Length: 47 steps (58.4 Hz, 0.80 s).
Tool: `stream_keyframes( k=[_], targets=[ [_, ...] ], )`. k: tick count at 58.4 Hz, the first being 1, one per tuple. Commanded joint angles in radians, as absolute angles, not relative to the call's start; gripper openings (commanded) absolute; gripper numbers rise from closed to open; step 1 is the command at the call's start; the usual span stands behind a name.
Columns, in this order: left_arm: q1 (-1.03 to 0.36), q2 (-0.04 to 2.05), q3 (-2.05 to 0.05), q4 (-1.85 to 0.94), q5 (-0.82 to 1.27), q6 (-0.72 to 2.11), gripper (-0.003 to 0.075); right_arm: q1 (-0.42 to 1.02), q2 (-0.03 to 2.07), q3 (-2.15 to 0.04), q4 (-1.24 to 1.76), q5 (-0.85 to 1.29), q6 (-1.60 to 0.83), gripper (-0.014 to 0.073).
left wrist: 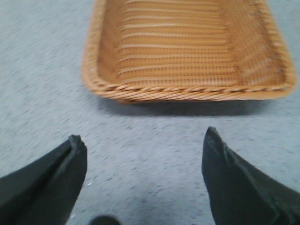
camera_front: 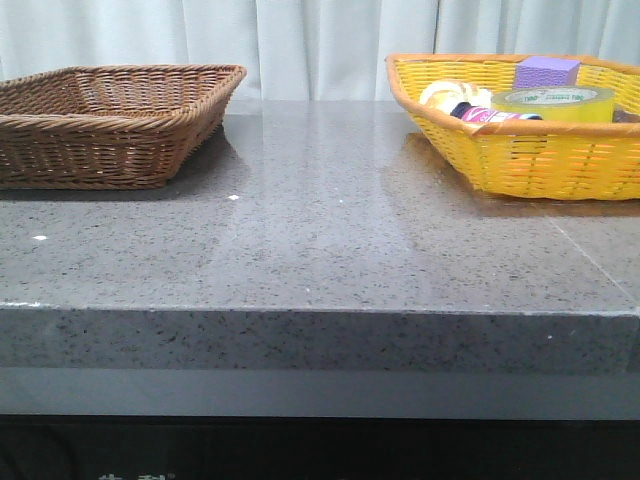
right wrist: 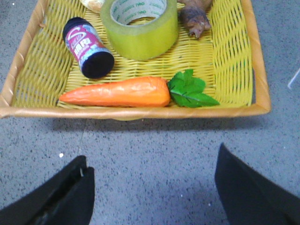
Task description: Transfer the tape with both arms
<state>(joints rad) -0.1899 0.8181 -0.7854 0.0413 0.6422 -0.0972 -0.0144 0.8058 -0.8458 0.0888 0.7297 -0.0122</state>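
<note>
Closest in, on the left wrist view: left gripper (left wrist: 143,183) hovering over bare grey table (left wrist: 42,93), dark fingers (left wrist: 61,178) spread wide, nothing between them. Just beyond, brown wicker basket (left wrist: 187,91), nothing visible inside.

Over on the right wrist view: right gripper (right wrist: 152,192) also spread wide over the stone, gripping nothing. Ahead, yellow basket (right wrist: 140,112), with an orange toy carrot (right wrist: 117,92) lying along the near wall. Behind the carrot, a dark bottle (right wrist: 88,47) on its side. Beside the bottle, the tape (right wrist: 140,28), standing flat on the weave, core opening up. Further back, purple cube (camera_front: 547,71), seen from the front.
</note>
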Motion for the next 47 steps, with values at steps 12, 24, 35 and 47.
stream_keyframes(
  k=[12,24,35,47],
  targets=[
    [-0.454,0.817,-0.831,0.038,0.536,-0.087,0.0491,-0.021,1.017,-1.114,0.082,0.776,0.0,0.056],
    [-0.598,0.817,-0.831,0.02,0.479,-0.087,0.0491,-0.045,1.205,-1.319,0.082,0.864,0.031,0.056],
    [-0.653,0.817,-0.831,-0.017,0.436,-0.087,0.0492,-0.06,1.384,-1.498,0.088,0.951,0.041,0.056],
    [-0.656,0.817,-0.831,-0.024,0.435,-0.087,0.0492,-0.06,1.576,-1.677,0.101,1.038,0.041,0.056]
  ],
)
